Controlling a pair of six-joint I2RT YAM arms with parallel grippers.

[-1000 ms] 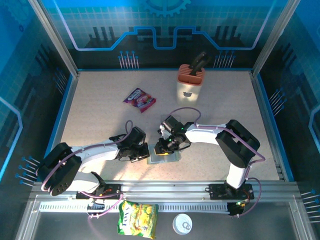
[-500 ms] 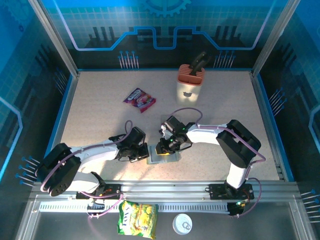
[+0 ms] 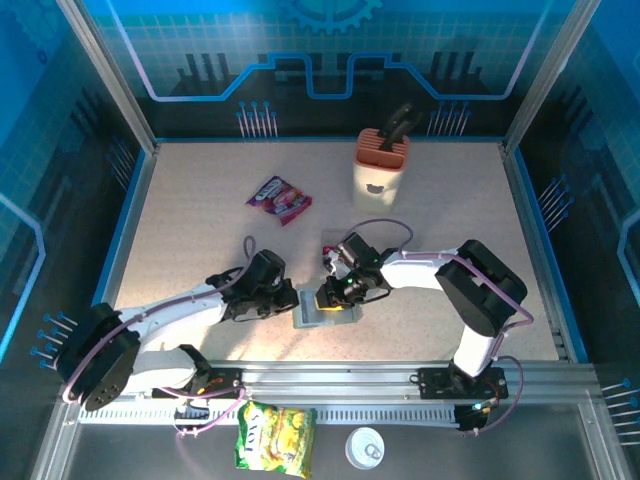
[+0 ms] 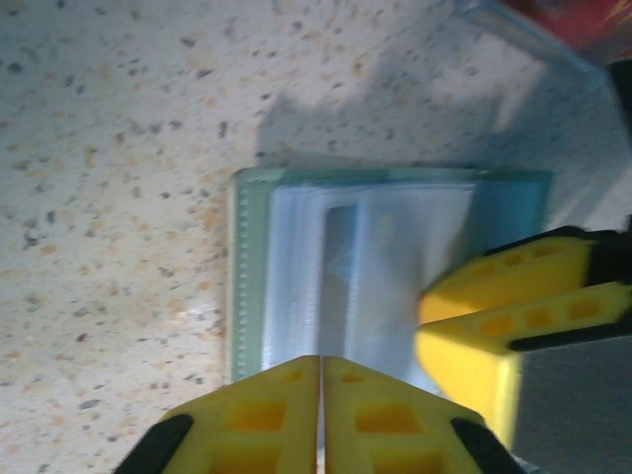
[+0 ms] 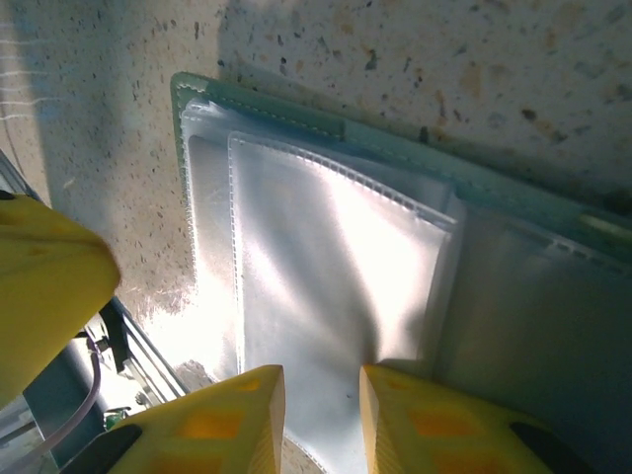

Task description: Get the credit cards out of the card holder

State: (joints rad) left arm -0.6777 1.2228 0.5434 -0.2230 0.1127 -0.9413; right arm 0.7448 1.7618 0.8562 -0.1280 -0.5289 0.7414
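Observation:
The card holder [image 3: 312,316] lies open and flat near the table's front edge, green-rimmed [image 4: 247,276] with pale clear pocket panels [image 5: 326,247]. My left gripper [image 3: 291,301] is at its left side, and its yellow tips [image 4: 322,363] are pressed together over the holder's near edge. My right gripper [image 3: 331,297] comes from the right with jaws a little apart [image 5: 321,380], tips resting on a pocket panel. Its fingers [image 4: 494,281] show in the left wrist view. A red patch [image 4: 578,15] behind a clear edge may be one of the credit cards.
A beige knife block [image 3: 380,166] stands at the back. A purple-red snack packet [image 3: 279,198] lies mid-left. Off the table in front are a yellow-green packet [image 3: 276,438] and a white lid [image 3: 364,448]. The metal rail [image 3: 350,375] runs just before the holder.
My left arm has drawn back and swung its elbow left, with the gripper staying at the holder's left edge. My right gripper has stayed in place on the holder.

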